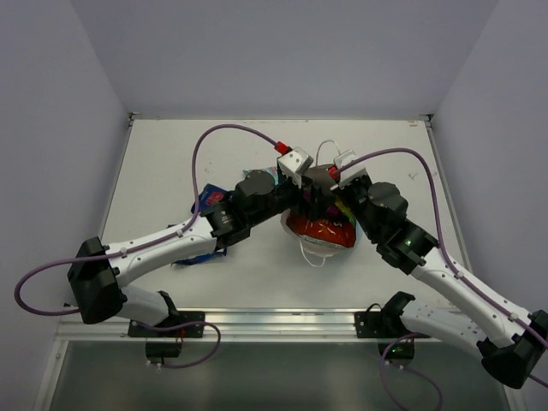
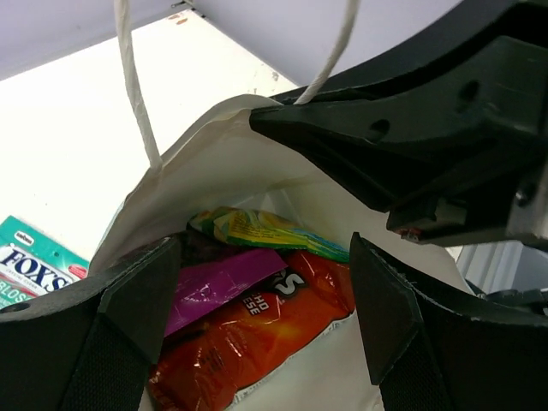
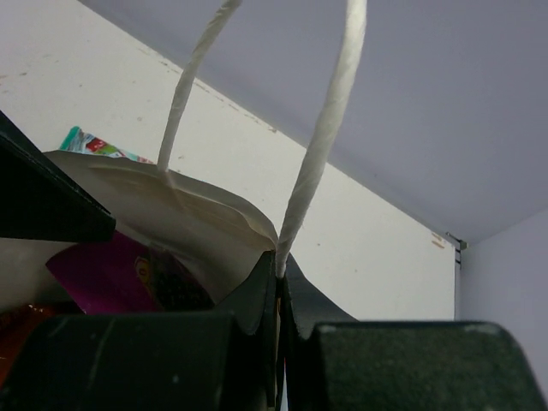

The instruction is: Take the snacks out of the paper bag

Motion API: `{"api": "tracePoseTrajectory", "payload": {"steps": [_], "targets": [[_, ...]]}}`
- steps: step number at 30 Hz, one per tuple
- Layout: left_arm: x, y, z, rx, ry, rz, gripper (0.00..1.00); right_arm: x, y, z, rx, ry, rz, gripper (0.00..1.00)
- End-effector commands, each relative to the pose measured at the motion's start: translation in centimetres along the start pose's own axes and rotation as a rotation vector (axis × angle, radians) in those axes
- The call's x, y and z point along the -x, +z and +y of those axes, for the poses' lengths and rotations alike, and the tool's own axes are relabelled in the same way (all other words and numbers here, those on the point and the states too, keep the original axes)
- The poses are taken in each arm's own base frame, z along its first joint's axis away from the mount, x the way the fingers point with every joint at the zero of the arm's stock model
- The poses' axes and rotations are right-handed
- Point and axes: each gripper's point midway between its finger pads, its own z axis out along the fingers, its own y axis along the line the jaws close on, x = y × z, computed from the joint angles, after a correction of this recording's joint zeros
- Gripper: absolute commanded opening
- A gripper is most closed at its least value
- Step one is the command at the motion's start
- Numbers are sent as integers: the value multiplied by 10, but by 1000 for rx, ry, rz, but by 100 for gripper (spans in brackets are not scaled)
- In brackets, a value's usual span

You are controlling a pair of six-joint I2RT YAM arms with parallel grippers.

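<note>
Looking into the open paper bag (image 2: 214,163), white inside, with white cord handles (image 2: 133,86) rising from its rim. Inside lie an orange-red packet (image 2: 257,334), a magenta packet (image 2: 218,282) and a yellow-green packet (image 2: 257,227). The left gripper (image 2: 261,291) is spread wide over the bag's mouth. The right gripper (image 2: 282,124) pinches the bag's rim. A teal-white packet (image 2: 38,257) lies outside the bag.

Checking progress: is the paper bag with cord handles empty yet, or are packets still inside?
Not empty: inside the white-lined paper bag lie an orange-red foil packet, a magenta-purple foil packet and a yellow-green foil packet.
</note>
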Motion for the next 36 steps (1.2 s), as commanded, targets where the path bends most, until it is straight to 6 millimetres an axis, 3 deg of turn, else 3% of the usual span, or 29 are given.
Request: {"api": "tracePoseTrajectory", "payload": {"steps": [1, 5, 10, 14, 21, 24, 29, 36], "targets": [[27, 5, 5, 72, -82, -88, 85, 82, -13, -51, -221, 74, -298, 0], [34, 5, 13, 113, -88, -117, 85, 90, -18, -63, -310, 91, -339, 0], [28, 10, 17, 136, -112, -114, 86, 81, -26, -68, -409, 120, -349, 0], [11, 18, 15, 126, -183, -81, 85, 61, -17, -39, -307, 129, -291, 0], [-23, 30, 14, 148, -376, -8, 79, 17, -15, -13, -224, 199, -187, 0], [-34, 34, 10, 139, -450, 16, 75, 12, -15, -3, -181, 217, -161, 0], [-35, 42, -1, 104, -465, 21, 70, 18, -19, 7, -107, 266, -161, 0], [-59, 56, 19, 200, -434, 37, 69, 27, -21, 12, -58, 282, -170, 0]]}}
